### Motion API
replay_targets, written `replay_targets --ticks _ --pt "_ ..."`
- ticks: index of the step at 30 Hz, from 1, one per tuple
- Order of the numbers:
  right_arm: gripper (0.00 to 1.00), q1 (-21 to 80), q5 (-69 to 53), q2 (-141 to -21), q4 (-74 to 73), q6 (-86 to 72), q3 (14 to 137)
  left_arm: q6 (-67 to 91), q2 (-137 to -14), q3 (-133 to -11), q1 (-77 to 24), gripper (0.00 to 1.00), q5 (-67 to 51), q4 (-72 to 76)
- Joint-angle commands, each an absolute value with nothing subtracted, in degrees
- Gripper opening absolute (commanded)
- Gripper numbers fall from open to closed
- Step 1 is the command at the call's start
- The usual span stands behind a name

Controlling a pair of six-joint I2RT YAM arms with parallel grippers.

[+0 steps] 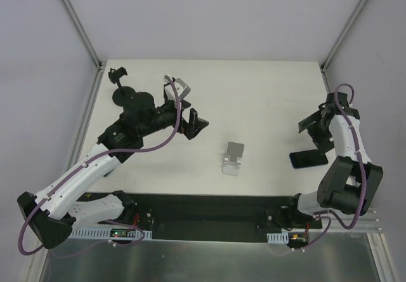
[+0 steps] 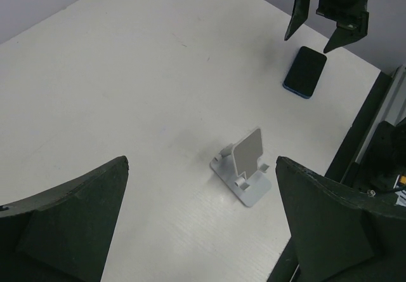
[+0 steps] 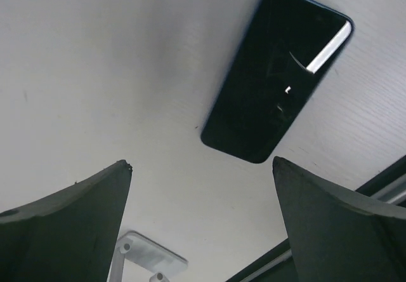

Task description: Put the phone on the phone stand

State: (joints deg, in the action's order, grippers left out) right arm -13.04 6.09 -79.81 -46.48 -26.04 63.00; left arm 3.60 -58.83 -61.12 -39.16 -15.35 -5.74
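One slim black rectangular phone (image 1: 309,159) with a glossy dark screen; lies flat and screen-up on the white tabletop (image 1: 254,98), near the right edge and towards the front; a thin blue rim along one short end in the left wrist view; a bright streak of reflection across the glass in the right wrist view.

One small silver-white metal phone stand (image 1: 233,159), flat base with a tilted back plate; stands bare near the middle front of the table, well apart from the phone and to its left.

Two grippers, both with nothing in them; left gripper (image 1: 198,124) spread wide, hanging over the table to the left of the phone stand and apart from it; right gripper (image 1: 315,134) also spread wide, hovering above the phone's far side, not touching it.

One black pole stand (image 1: 124,94) with a round base and a clamp top, at the far left of the table, just behind the left arm.
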Motion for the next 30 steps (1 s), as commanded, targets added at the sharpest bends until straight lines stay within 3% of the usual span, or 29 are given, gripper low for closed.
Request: replay_targets --ticks 1,4,7,11,19,25,30 --pt "0.96 -18.0 6.7 -81.3 -50.4 -33.5 60.7 0.5 -57.6 -61.3 -42.4 0.99 -10.8 -6.2" --pt "0.96 -21.3 4.3 -83.1 -47.5 -30.6 59.5 -1.5 -57.4 -61.3 -44.5 0.99 -8.4 -6.5" --pt "0.96 -18.1 -10.5 -83.8 -41.4 -17.7 60.4 -3.3 -58.1 -60.8 -46.5 0.99 -5.3 -6.7" --pt "0.96 -1.4 -10.5 -77.2 -36.0 -8.5 60.0 -5.4 -58.8 -60.6 -50.1 0.99 -0.5 -6.9" --pt "0.96 29.8 10.6 -65.1 -36.5 -13.8 59.2 -4.3 -58.4 -60.8 -50.6 0.99 9.3 -7.0" --pt "0.96 42.4 15.4 -65.5 -30.3 -22.1 55.7 -2.6 -57.7 -60.3 -50.5 0.98 12.6 -6.9" --pt "0.96 45.1 21.2 -72.3 -34.3 -27.4 59.0 -1.7 -57.0 -59.7 -50.5 0.98 11.8 -6.2"
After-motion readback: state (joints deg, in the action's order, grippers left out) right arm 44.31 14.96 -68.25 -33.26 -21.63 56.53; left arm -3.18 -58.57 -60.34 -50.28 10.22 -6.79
